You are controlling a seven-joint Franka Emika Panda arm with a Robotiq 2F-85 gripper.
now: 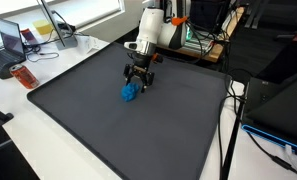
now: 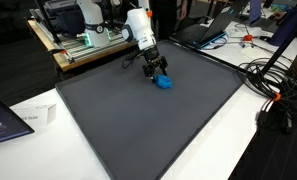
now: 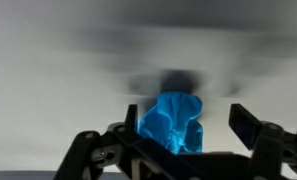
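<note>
A crumpled bright blue object [image 1: 131,92] [image 2: 164,82] lies on the dark grey mat [image 1: 118,135] [image 2: 138,125] toward its far side. My gripper [image 1: 138,80] [image 2: 158,72] hangs at a tilt over it, just above the mat. In the wrist view the blue object [image 3: 173,120] stands between the jaws of the gripper [image 3: 186,116]. The jaws are spread wide. The object sits against the left finger [image 3: 133,118], and a clear gap separates it from the right finger [image 3: 244,125]. The gripper is open.
The mat covers most of the white table. A laptop [image 1: 8,45] and an orange item [image 1: 25,75] sit off one mat corner. A small white box [image 2: 33,118] lies beside the mat. Cables [image 2: 273,85] trail past another edge, with equipment racks [image 2: 78,30] behind the arm.
</note>
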